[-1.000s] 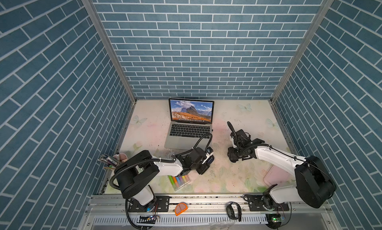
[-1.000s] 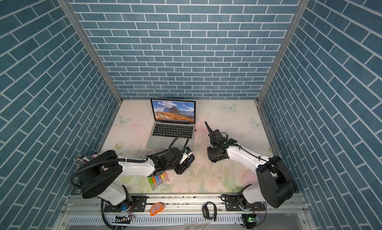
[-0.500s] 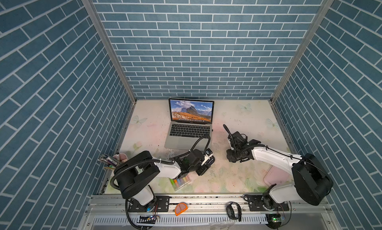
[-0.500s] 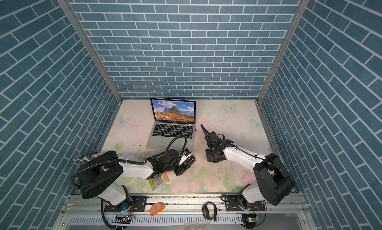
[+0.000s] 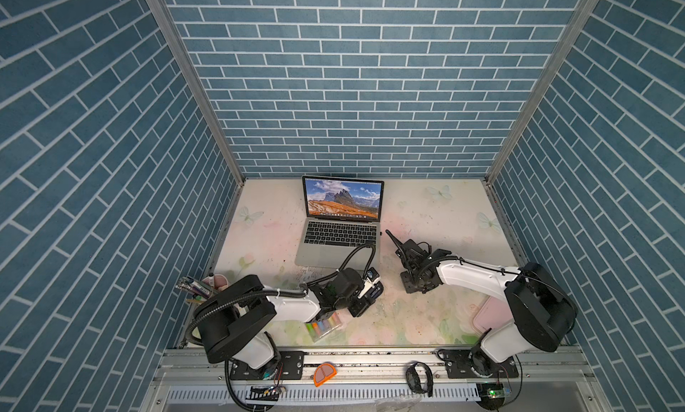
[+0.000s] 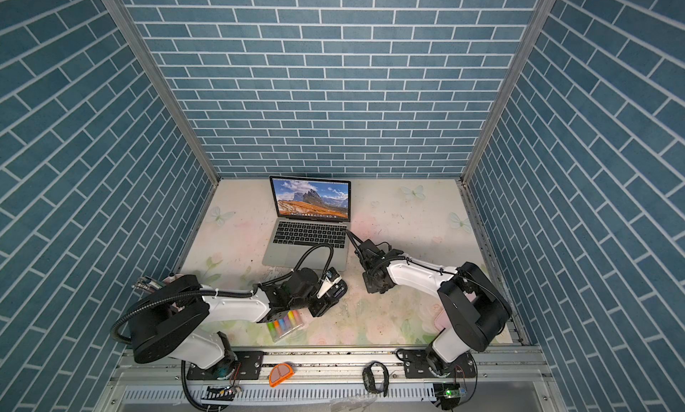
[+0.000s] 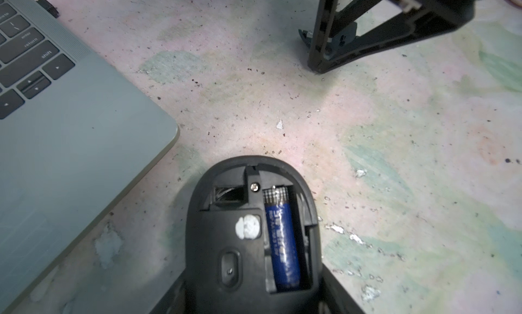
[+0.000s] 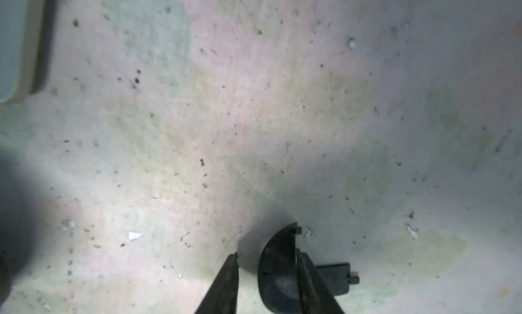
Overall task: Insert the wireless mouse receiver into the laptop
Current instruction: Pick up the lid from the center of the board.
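Observation:
The silver-grey laptop [image 5: 318, 254] [image 6: 293, 250] [image 7: 70, 143] stands open at the back centre. A tiny dark stub, the wireless mouse receiver [image 7: 48, 8] [image 5: 380, 233], sticks out of its right edge beside the keyboard. My left gripper [image 7: 252, 276] is shut on the black mouse [image 7: 226, 236] [image 5: 375, 292], which lies belly up with a blue battery [image 7: 282, 242] showing and an empty slot beside it. My right gripper [image 8: 267, 254] [image 7: 320, 64] is tip-down at the table, right of the laptop's front corner. A curved black cover piece [image 8: 278, 267] rests against one finger, with a gap to the other.
A pack of coloured markers [image 5: 324, 326] lies under the left arm. A pink cup of pens [image 5: 211, 284] stands at the left edge and a pink pad [image 5: 489, 313] at the front right. Tiled walls enclose the table on three sides.
My right arm has swung left, closer to the laptop's right side, and its jaws have narrowed. The left gripper has stayed nearly in place with the mouse.

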Robot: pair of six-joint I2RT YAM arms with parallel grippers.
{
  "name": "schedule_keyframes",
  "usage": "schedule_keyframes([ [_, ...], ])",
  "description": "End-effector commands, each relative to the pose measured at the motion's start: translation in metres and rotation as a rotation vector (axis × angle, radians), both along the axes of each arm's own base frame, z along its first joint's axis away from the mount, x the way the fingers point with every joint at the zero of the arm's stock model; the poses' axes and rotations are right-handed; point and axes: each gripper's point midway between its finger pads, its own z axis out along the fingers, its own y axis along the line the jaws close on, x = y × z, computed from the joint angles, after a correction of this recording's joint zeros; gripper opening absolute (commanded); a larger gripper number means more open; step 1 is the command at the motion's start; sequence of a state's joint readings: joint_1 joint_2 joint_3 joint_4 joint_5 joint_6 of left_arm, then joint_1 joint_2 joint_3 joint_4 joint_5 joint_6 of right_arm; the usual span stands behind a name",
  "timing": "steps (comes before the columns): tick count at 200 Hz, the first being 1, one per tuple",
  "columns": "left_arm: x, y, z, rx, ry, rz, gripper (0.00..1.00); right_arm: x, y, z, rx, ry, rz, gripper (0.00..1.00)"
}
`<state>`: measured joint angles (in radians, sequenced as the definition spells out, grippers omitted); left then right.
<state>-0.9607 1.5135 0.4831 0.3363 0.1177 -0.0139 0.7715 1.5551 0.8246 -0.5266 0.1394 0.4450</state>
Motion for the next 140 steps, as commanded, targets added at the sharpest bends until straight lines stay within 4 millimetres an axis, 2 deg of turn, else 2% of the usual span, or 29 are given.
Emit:
schedule_keyframes([
  [1,-0.001,-0.003,0.006,-0.014,0.001,-0.002,0.44,-0.001,-0.007,-0.003,-0.064,0.001,-0.011,0.37],
  [21,0.001,-0.006,0.01,-0.02,-0.004,-0.005,0.43,-0.001,-0.009,-0.008,-0.088,0.008,-0.009,0.35],
  [50,0.003,-0.007,0.019,-0.031,-0.027,-0.006,0.41,-0.001,-0.008,-0.005,-0.099,-0.011,0.002,0.18],
  [87,0.005,-0.008,0.027,-0.067,-0.071,-0.017,0.41,0.003,-0.004,0.017,-0.044,-0.075,0.026,0.0],
  [116,0.006,-0.013,0.033,-0.083,-0.083,-0.028,0.41,0.004,-0.002,0.042,-0.012,-0.105,0.058,0.0],
  [140,0.008,-0.017,0.04,-0.088,-0.091,-0.041,0.41,-0.003,0.007,0.064,0.07,-0.091,0.11,0.0],
])
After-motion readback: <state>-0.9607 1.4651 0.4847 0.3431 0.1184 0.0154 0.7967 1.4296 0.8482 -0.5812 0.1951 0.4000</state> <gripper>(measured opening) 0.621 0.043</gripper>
